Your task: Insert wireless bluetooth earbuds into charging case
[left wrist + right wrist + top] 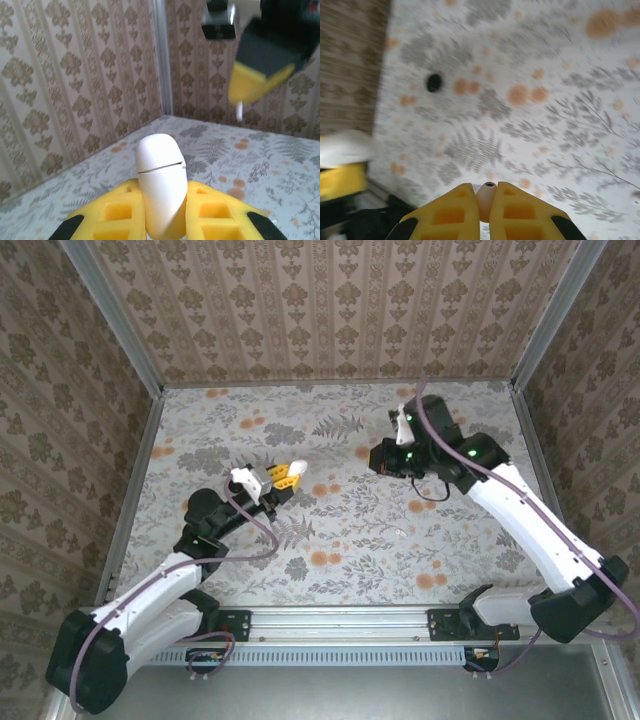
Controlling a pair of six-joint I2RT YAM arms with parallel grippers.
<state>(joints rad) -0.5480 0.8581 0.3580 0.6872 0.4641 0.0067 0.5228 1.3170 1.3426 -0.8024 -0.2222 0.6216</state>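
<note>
The charging case (160, 170), white, glossy and pebble-shaped, stands upright between the yellow fingers of my left gripper (162, 195), which is shut on it. Its lid is down, with a thin seam showing. From above, the case (299, 468) is held over the table's left middle. My right gripper (487, 192) is shut on a small pale stem-like earbud (486, 200) with a dark-rimmed end. It hovers right of centre (382, 458), facing the case, with a gap between them. A round black spot shows on the floral table.
A tiny pale speck (403, 532) lies on the table cloth (350, 550) in front of the right arm. Patterned walls with metal corner posts (162, 60) enclose the table on three sides. A metal rail (340, 625) runs along the near edge.
</note>
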